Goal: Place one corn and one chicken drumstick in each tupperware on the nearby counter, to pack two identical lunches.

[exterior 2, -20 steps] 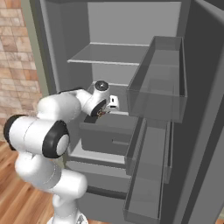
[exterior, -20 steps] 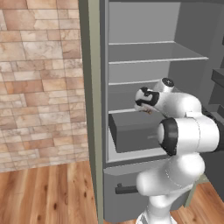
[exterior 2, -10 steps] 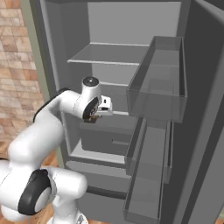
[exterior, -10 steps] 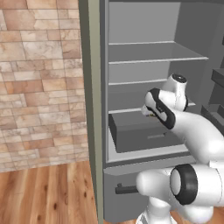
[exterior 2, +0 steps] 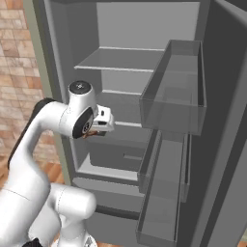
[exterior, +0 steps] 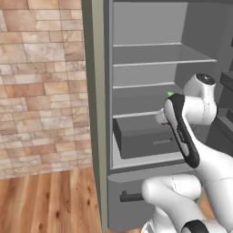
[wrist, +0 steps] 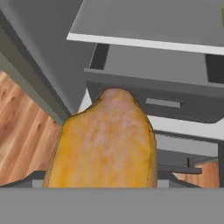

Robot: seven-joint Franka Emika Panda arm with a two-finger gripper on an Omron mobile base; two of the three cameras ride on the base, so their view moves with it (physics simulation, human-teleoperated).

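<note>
A white robot arm's two-finger gripper [exterior 2: 91, 131] is gripping a knobbly brown-orange roasted chicken drumstick [wrist: 105, 142], holding it in front of an open grey refrigerator [exterior: 150, 54]. In the hand view the drumstick is looming large over a dark grey drawer [wrist: 153, 94] and a strip of wooden floor [wrist: 22, 131]. A small bright-green corn cob [exterior: 170, 94] is peeking out on a refrigerator shelf just behind the arm.

The chicken drumstick [wrist: 105, 144] has a golden-brown skin, mottled and slightly rough, with a dull shine. The fridge [exterior: 150, 68] looks like smooth matt grey plastic or painted metal — shelves and drawer [exterior: 145, 136] alike. The door bins [exterior 2: 176, 91] are half-transparent, glassy plastic. The floor [exterior: 45, 200] is polished wood planks; the wall [exterior: 41, 82] is rough matt brick. The arm [exterior 2: 43, 130] is glossy white plastic.
</note>
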